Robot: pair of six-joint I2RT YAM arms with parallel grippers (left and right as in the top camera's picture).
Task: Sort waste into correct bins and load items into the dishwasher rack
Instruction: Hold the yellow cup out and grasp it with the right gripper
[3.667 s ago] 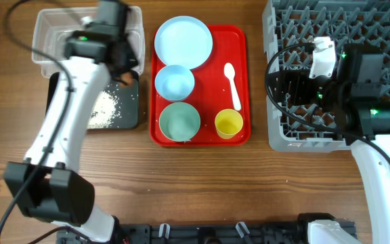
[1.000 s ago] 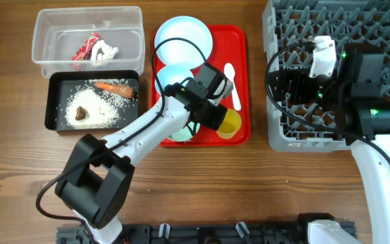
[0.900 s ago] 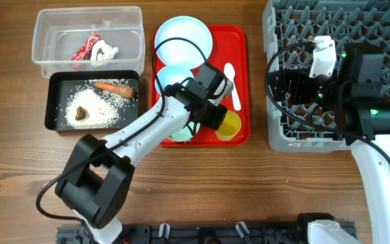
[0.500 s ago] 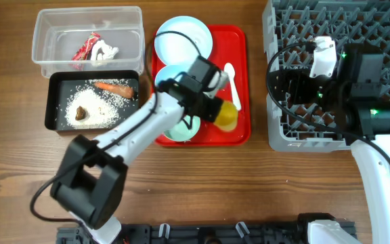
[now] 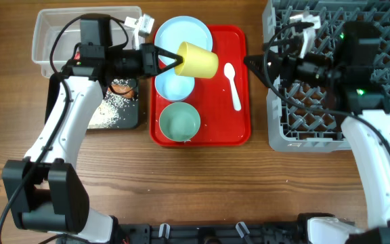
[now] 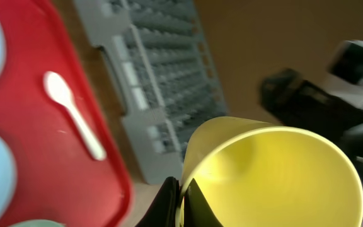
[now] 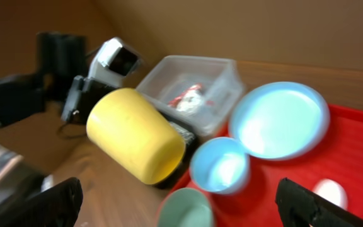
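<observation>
One yellow cup (image 5: pixel 198 59) hangs sideways, rim clenched by the left gripper (image 5: pixel 175 59); the right gripper (image 5: pixel 253 64) faces it spread wide, presumably for handover toward the rack (image 5: pixel 296 132).

Yellow cup (image 5: pixel 198 59) — red tray (image 5: pixel 225 125), grey rack (image 5: pixel 296 129).

The wooden table (image 5: pixel 181 183) bore a red tray (image 5: pixel 212 108) centrally, a grey rack (image 5: pixel 276 135) at 3 o'clock, and a clear tub (image 5: pixel 46 27) and black tray (image 5: pixel 131 119) at 10.

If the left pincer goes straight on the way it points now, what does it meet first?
Probably the open right pincer facing it; the yellow cup it holds would touch first. Height unclear.
</observation>
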